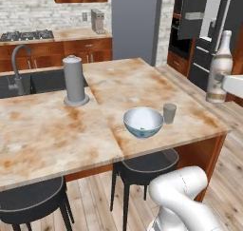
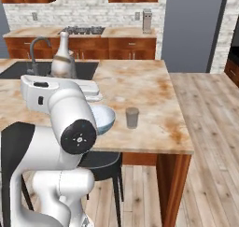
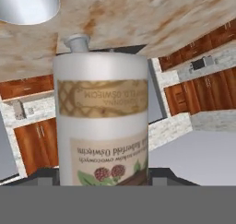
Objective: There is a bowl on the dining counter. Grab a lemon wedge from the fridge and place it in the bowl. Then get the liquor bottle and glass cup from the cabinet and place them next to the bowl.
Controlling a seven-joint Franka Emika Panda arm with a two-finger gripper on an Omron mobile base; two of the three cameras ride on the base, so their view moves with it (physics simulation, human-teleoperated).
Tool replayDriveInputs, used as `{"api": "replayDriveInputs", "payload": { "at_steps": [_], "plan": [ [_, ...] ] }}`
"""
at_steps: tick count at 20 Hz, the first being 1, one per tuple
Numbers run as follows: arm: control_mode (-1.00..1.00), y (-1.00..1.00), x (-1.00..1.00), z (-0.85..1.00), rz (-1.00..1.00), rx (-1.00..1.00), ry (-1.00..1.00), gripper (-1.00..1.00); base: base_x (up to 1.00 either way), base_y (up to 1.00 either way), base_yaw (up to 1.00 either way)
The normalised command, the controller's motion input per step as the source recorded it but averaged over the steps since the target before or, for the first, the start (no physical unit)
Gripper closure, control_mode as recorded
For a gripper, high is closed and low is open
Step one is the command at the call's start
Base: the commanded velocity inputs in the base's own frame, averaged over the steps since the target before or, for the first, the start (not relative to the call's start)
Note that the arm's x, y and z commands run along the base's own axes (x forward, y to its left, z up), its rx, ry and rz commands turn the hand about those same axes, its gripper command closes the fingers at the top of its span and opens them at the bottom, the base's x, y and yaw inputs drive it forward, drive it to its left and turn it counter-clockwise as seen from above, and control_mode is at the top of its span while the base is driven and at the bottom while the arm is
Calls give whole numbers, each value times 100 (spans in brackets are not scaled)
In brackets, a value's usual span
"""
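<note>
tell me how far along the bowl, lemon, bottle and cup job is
Looks done: the white round bowl on the beige marbled dining counter holds a small yellowish speck, probably the lemon wedge, and the small grey translucent glass cup stands beside it. In hand: the pale long-necked liquor bottle, held upright off the counter's right edge. Left: set it down next to the bowl.

**What we cannot see clearly**

We see the liquor bottle (image 3: 101, 121) cut off at the bottom of the hand view, so its neck stays hidden. In the right base view the arm covers part of the bowl (image 2: 105, 118). The small speck inside the bowl (image 1: 142, 129) is too small to identify.
</note>
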Motion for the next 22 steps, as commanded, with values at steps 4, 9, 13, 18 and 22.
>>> {"api": "replayDriveInputs", "payload": {
  "at_steps": [4,9,13,18,22],
  "plan": [
    [-100,-16,0,-7,7,0,3,100,18,-20,19],
    [-100,-93,0,-45,35,0,6,100,0,0,0],
    [-100,-96,39,-74,39,-1,3,100,0,0,0],
    [-100,-46,88,-94,31,-5,-1,100,0,0,0],
    [-100,0,88,-100,24,-10,-14,100,0,0,0]
  ]
}}
